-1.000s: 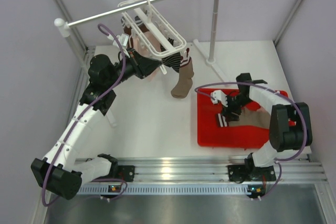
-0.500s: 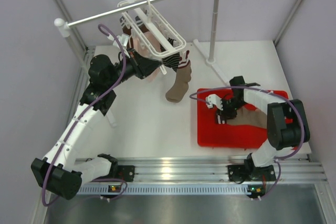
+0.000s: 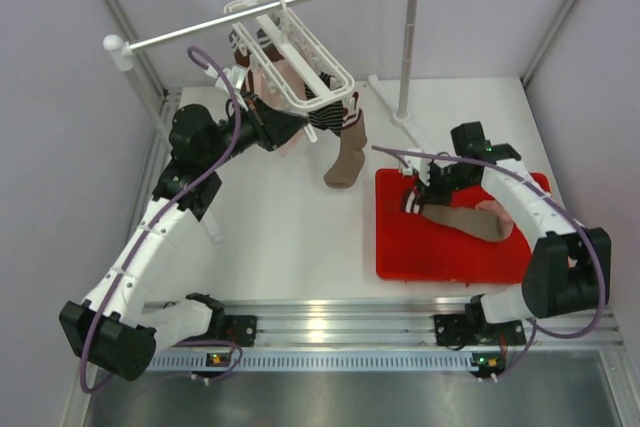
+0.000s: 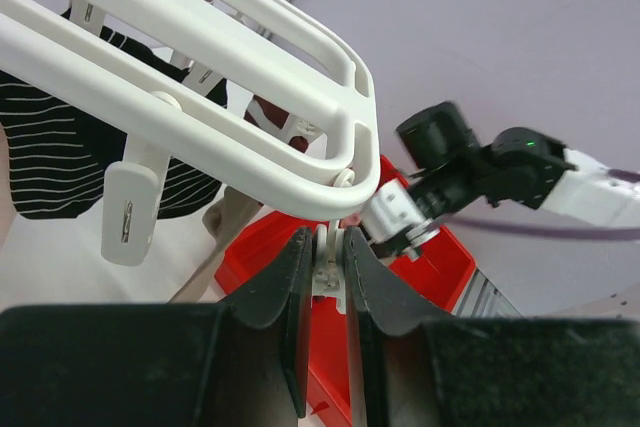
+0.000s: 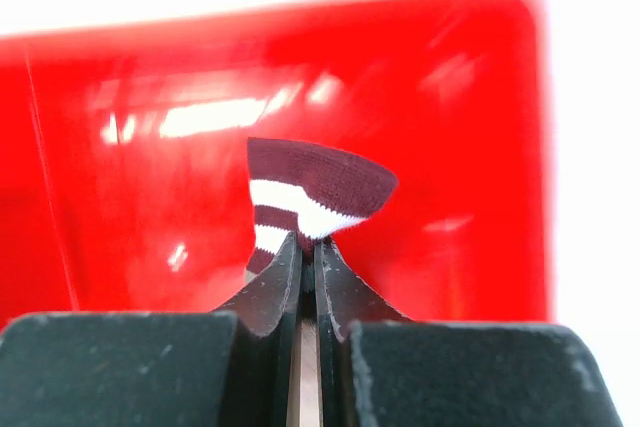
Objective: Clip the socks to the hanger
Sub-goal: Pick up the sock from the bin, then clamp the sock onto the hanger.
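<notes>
My right gripper (image 5: 308, 247) pinches the brown sock (image 5: 315, 187) by its striped cuff above the red tray (image 5: 120, 147); my left gripper (image 4: 328, 247) clamps a clip (image 4: 327, 272) under the hanger (image 4: 200, 117) (readying it, I judge).

Bright, even overhead light is recorded in the top view, with faint shadows. Glare is noted on the red tray (image 5: 200, 117) and the aluminium rail (image 3: 320, 332). The right arm (image 4: 480, 172) is rendered blurred in the left wrist view.
</notes>
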Robot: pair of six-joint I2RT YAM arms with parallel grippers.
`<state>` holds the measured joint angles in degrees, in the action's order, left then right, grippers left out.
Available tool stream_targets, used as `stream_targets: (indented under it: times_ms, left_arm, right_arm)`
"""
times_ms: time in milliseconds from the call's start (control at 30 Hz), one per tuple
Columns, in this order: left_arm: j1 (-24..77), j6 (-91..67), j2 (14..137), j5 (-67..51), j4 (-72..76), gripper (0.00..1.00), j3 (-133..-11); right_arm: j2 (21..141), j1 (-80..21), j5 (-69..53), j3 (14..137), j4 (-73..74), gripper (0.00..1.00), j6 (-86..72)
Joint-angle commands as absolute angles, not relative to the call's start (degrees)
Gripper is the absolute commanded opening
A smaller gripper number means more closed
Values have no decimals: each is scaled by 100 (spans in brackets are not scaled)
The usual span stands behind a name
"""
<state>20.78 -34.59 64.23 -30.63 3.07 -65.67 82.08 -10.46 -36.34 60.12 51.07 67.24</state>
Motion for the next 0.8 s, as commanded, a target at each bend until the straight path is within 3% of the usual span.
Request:
stream_targets:
  times_ms: [0,100,400,667,767]
  left_arm:
    - [2065,-3480,6293,-3103,536,0,-6495]
    - [2066,-3515,6328,-3111,571,0,-6495]
    - [2065,-3498,6319,-3111,598,0,-6539]
    - [2066,-3489,6363,-3111,571,0,-6583]
    - [2074,-3507,6363,-3129,589,0,-6583]
  right_arm:
    - [7489,-1212,-4833,6837,5300,0,5515]
    - [7217,-1546,-5150,7189,4950,0,4488]
    - [7031,-2574,-5336,7330,1725,0,584]
    - [7461,-3181,-4817,7067,-315,0,-1299]
    - [7655,-3348,-4615,7066,-588,0,-1336]
